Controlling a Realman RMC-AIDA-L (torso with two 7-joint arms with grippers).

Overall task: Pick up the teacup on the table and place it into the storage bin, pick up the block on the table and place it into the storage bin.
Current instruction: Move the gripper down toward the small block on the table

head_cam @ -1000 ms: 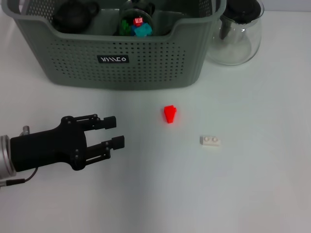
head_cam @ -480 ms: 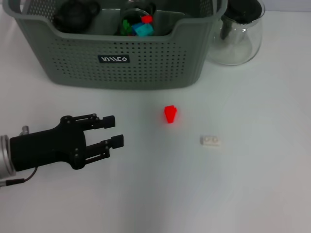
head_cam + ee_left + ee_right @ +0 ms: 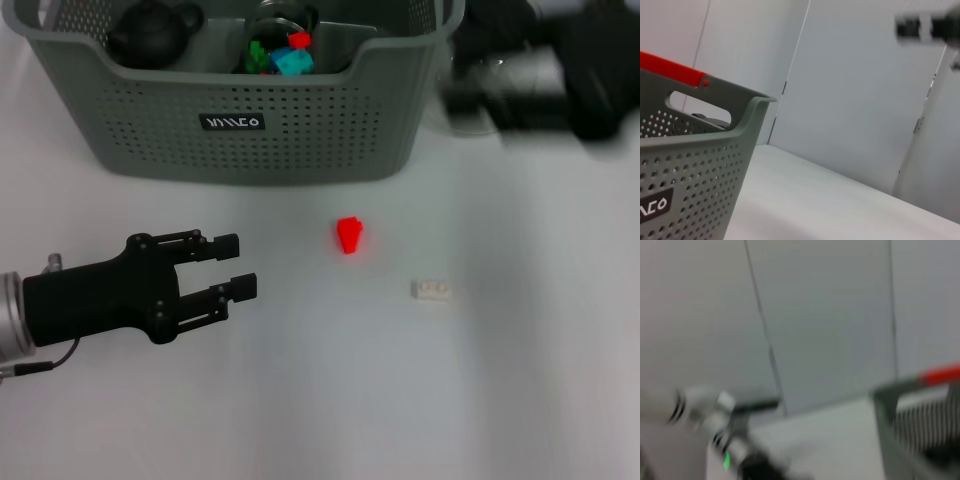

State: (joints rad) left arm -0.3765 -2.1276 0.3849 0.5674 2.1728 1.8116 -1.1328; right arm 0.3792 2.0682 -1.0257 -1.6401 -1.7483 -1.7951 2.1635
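Observation:
A red block [image 3: 350, 235] lies on the white table in front of the storage bin [image 3: 240, 125], and a small white block [image 3: 432, 290] lies to its right. My left gripper [image 3: 237, 266] hovers open and empty low on the left, pointing toward the red block from about a hand's width away. Inside the bin a clear glass teacup [image 3: 280, 30] rests among several coloured blocks. My right gripper [image 3: 480, 95] is a dark blur at the far right, beside the bin. The left wrist view shows the bin's corner [image 3: 695, 170] with an orange clip [image 3: 670, 70].
A black teapot [image 3: 150, 25] sits in the bin's left half. The clear glass teapot [image 3: 495, 75] stands right of the bin, mostly covered by the blurred right arm. In the right wrist view the bin [image 3: 920, 415] shows close by.
My right arm has swept into view at the upper right, over the glass teapot. The left gripper has barely shifted, and both blocks on the table lie where they were.

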